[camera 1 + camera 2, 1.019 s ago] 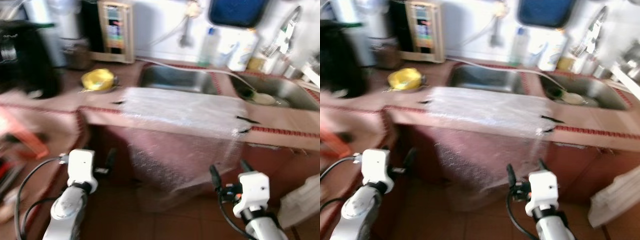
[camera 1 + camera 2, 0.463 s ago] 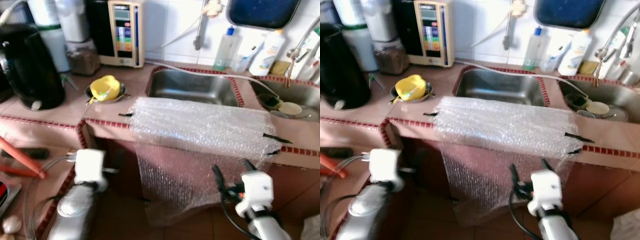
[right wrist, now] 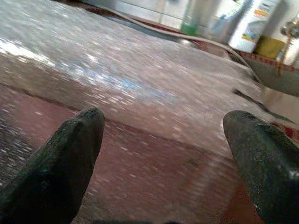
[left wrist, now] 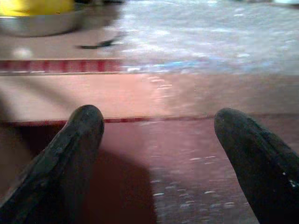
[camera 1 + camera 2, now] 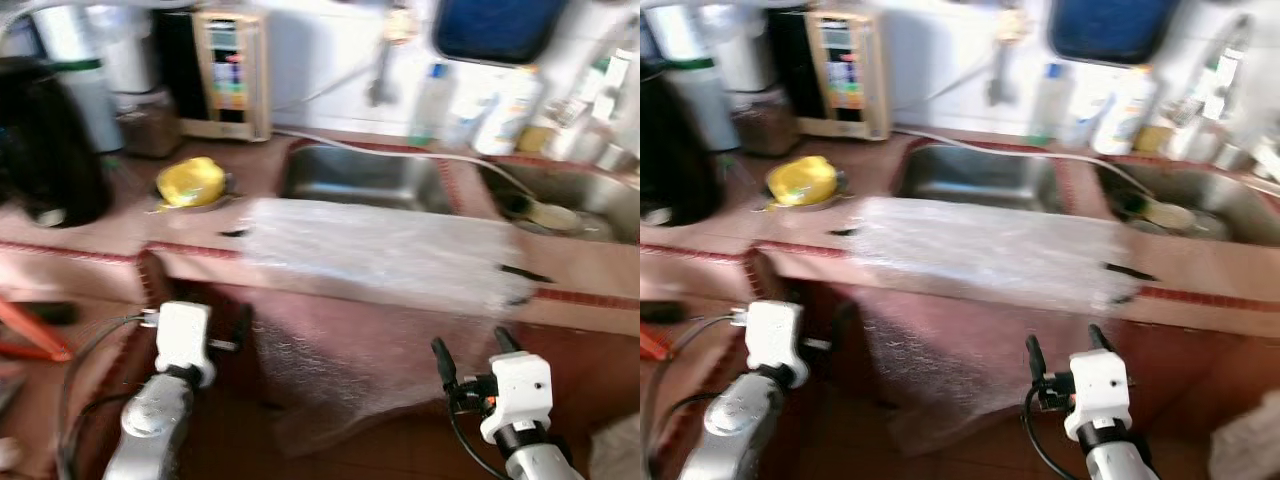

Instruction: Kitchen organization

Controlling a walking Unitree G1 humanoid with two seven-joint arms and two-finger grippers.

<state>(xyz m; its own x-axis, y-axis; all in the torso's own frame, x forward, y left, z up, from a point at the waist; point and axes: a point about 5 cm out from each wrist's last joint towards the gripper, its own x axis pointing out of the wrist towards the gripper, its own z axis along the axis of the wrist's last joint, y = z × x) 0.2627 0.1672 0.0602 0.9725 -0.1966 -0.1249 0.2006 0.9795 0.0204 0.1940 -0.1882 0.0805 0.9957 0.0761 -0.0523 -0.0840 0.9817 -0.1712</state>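
One sheet of bubble wrap (image 5: 385,262) lies taped across the front edge of the desk (image 5: 90,255), spread flat before the left sink (image 5: 362,178) and hanging down over the front face toward the floor. A yellow cup (image 5: 192,182) sits in a metal bowl near the sheet's left corner, with a black kettle (image 5: 45,140) further left and bottles (image 5: 505,97) along the back wall. Half a second ago the picture was sharp; now it is blurred and the scene has shifted, so the camera is moving, not the things. I judge the robot is still settling its stance before the desk, and no organizing has begun. Both tools hang low before the front face: the left tool (image 4: 156,140) spread wide and empty, the right tool (image 3: 163,144) likewise wide apart, holding nothing.
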